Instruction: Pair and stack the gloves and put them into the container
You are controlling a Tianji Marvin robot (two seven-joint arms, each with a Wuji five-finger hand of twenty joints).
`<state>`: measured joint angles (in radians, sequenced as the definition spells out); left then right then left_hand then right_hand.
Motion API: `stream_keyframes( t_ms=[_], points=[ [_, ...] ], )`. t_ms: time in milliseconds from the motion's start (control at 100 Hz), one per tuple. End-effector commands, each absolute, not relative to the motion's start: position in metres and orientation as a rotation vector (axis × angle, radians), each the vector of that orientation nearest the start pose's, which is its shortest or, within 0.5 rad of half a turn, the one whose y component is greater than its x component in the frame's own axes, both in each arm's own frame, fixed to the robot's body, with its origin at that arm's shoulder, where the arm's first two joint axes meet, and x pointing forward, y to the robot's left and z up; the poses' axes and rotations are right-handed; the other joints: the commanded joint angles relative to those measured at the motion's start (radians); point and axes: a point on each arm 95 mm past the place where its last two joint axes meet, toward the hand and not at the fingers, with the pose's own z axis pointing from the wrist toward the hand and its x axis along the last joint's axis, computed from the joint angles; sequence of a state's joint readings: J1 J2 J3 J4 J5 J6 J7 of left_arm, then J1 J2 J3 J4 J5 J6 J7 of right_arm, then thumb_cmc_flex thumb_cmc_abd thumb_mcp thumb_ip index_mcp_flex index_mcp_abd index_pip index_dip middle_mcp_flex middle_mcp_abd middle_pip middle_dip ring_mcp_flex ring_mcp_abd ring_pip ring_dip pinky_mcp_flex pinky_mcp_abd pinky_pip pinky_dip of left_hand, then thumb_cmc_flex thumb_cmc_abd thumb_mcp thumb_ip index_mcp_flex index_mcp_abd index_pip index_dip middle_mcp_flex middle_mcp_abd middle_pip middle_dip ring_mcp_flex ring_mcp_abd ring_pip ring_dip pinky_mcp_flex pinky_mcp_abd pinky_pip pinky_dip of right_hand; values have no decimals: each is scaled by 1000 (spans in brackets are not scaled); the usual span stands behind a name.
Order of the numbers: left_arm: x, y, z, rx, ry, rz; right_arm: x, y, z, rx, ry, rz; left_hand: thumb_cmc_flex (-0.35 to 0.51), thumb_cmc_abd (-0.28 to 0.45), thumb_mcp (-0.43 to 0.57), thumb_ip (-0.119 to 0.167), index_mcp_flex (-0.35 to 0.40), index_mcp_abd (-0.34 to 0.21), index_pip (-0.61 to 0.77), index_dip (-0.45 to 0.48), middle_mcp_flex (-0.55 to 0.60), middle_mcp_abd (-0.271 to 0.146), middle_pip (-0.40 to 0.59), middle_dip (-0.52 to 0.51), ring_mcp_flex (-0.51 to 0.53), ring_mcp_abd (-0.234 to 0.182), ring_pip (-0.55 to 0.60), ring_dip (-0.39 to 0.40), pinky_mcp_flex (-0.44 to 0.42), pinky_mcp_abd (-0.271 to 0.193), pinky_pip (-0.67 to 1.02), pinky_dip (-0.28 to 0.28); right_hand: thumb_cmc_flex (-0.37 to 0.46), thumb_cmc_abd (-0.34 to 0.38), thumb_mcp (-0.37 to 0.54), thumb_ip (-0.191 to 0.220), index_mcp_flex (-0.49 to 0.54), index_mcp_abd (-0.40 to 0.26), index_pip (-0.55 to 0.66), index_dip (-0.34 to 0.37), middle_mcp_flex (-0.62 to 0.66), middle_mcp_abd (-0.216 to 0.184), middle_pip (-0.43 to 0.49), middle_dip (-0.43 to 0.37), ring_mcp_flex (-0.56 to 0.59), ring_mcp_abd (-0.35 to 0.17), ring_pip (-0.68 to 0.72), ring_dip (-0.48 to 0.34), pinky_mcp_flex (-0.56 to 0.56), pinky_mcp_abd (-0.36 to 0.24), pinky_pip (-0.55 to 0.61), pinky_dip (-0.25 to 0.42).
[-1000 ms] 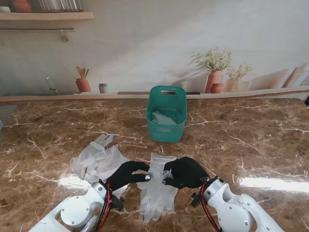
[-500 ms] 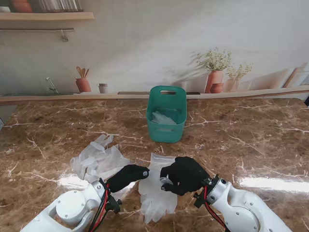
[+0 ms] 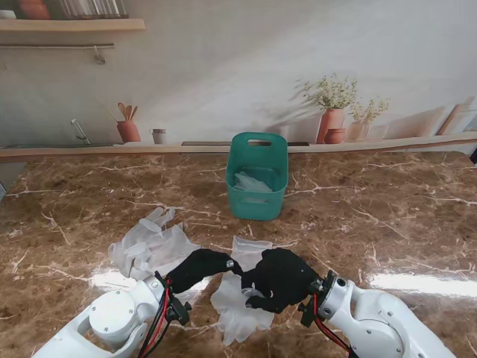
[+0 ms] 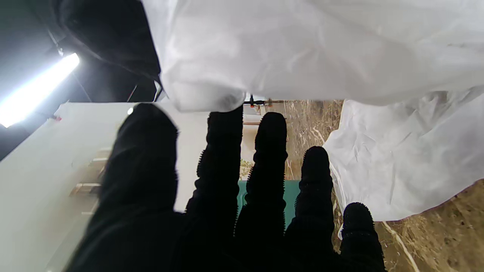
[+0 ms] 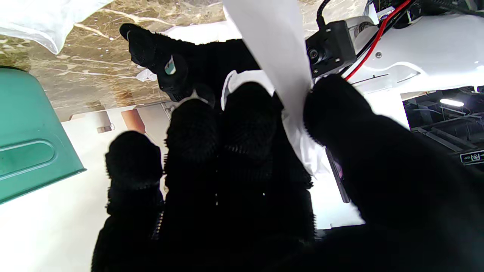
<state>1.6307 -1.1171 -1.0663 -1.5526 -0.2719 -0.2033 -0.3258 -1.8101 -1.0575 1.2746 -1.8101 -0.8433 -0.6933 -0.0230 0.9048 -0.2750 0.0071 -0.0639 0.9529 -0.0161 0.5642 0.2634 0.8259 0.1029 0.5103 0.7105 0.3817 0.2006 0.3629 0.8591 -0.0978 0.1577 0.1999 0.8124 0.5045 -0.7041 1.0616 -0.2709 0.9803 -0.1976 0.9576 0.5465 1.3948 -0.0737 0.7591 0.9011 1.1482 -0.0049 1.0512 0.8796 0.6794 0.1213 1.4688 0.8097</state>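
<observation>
Since a second ago the right hand's fingers have drawn nearer to me and both black-gloved hands have closed in on each other, and the translucent white glove pair between them has bunched and lifted at its middle instead of lying flat.

Brown veined marble tabletop fills the lower part of the stand view. On it, farther from me and near the middle, stands the teal plastic container with handle slots, with a crumpled pale glove already inside. To the left, nearer to me, lies a loose heap of translucent white gloves, apart from the container and just beside the left arm.

The glove pair sits between the two hands, its cuff end pointing toward the container and its finger end toward me.

The right hand is clamped on the glove pair: the right wrist view shows a sheet of the white material pinched between the thumb and the neighbouring fingers.

The left hand reaches across with its fingers extended; its fingertips touch the underside of the raised white material in the left wrist view, but I cannot tell whether it actually grips it.
</observation>
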Motion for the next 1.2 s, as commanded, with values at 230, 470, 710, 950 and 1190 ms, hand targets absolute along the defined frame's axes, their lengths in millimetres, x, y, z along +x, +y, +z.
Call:
stream_keyframes(
  t_ms=[230,470,710,950,1190],
  points=[
    [331,-74,-378,-2494,1368,-2247,294,50,-309,838,1811,2164,-141,-26,-20,23,-131,58,-190,-13,53,-3,-33,-57,68,23,36,0,-3,-14,0,27,11,8,14,-18,9,-81,2,-24,35,-15,-5,26,-18,-56,-13,28,-11,-4,-12,25],
    [330,-77,-376,-2370,1411,-2269,295,49,-310,843,1776,2141,45,-170,227,-32,-23,-134,242,13,233,-82,137,200,159,0,136,74,-12,-35,45,105,-8,21,14,-21,1,-74,4,-31,34,-25,-2,28,-15,-57,-15,32,-4,-7,-16,26],
    [331,-76,-373,-2266,1426,-2320,297,45,-318,1017,1675,2185,-52,-226,481,-70,-43,-148,294,128,258,-85,107,264,177,-25,144,68,-12,-35,45,135,-74,171,-15,-34,-23,-32,-9,-51,-11,-6,-41,15,-70,-34,-57,23,-51,-3,-40,34],
    [331,-78,-375,-2226,1386,-2385,294,44,-334,1216,1476,2192,-74,-246,538,-69,-64,-165,301,182,234,-99,116,314,161,-36,129,63,-10,-42,42,126,-123,224,-21,7,-12,-21,-88,-39,-76,4,-152,-70,-143,-20,-153,-26,-103,-16,-80,42],
    [332,-75,-371,-2200,1352,-2415,292,39,-342,1319,1346,2174,-105,-212,604,-89,-135,-187,311,303,223,-139,-82,248,158,-52,66,-11,4,-26,80,165,-162,159,51,65,-4,-8,-87,-185,-98,12,-195,-134,-168,-12,-192,-52,-114,-17,-101,39]
  ],
)
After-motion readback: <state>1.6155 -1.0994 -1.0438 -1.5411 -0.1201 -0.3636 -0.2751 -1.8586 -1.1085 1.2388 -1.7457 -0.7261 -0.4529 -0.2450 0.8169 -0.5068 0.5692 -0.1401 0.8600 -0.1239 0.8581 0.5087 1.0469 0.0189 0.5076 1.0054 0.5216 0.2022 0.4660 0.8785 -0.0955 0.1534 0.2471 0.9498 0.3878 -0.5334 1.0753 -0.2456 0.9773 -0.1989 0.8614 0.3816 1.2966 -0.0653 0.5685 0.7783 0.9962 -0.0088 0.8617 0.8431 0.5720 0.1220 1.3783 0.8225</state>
